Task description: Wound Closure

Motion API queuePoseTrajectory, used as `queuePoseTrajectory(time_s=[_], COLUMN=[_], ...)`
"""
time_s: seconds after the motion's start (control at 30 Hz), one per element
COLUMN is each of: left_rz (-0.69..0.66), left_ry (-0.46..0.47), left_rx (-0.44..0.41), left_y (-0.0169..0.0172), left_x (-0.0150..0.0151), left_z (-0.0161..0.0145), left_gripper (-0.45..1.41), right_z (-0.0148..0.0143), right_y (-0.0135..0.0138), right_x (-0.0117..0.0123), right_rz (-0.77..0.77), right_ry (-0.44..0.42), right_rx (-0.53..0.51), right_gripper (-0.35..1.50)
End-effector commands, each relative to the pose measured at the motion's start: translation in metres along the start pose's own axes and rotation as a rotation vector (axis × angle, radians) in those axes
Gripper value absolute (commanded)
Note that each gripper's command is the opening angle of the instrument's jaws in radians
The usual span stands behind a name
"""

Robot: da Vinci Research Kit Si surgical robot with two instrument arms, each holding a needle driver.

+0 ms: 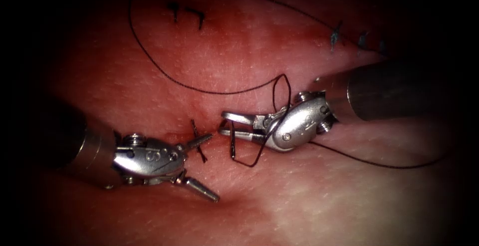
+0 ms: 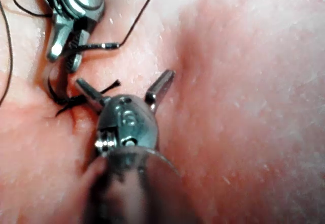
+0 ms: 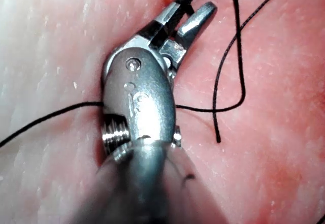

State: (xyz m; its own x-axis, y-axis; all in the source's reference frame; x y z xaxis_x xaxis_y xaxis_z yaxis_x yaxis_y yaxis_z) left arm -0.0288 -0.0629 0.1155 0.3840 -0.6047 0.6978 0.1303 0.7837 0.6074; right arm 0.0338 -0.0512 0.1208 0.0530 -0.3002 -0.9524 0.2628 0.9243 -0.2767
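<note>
Left tool (image 1: 199,165): jaws wide apart, holding nothing, one tip at the knot (image 1: 198,147) on the cut. Right tool (image 1: 230,125): jaws slightly parted, thread (image 1: 252,163) looped round them; grip uncertain. Needle unseen. Judgement: keep the loops from slipping off.

The left tool (image 1: 199,163) is being positioned left of the cut (image 1: 212,137), the right tool (image 1: 230,125) right of it. Thread (image 1: 164,71) is being draped over the tissue (image 1: 324,191) behind both tools and looped around the right tool.
</note>
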Motion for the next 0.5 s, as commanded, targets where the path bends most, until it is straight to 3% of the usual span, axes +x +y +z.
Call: queuePoseTrajectory(time_s=[0.03,0.5], left_rz=[-0.002,-0.001], left_ry=[0.0,0.001], left_rx=[0.003,0.005], left_y=[-0.0006,-0.0005], left_x=[0.0008,0.0009], left_z=[0.0007,0.0005], left_gripper=[0.93,0.93], right_z=[0.0011,0.0035], right_y=[-0.001,-0.0033], right_x=[-0.0006,0.0006], right_rz=[0.011,0.058], right_ry=[-0.001,0.028], right_rx=[0.017,0.131], right_gripper=[-0.35,-0.35])
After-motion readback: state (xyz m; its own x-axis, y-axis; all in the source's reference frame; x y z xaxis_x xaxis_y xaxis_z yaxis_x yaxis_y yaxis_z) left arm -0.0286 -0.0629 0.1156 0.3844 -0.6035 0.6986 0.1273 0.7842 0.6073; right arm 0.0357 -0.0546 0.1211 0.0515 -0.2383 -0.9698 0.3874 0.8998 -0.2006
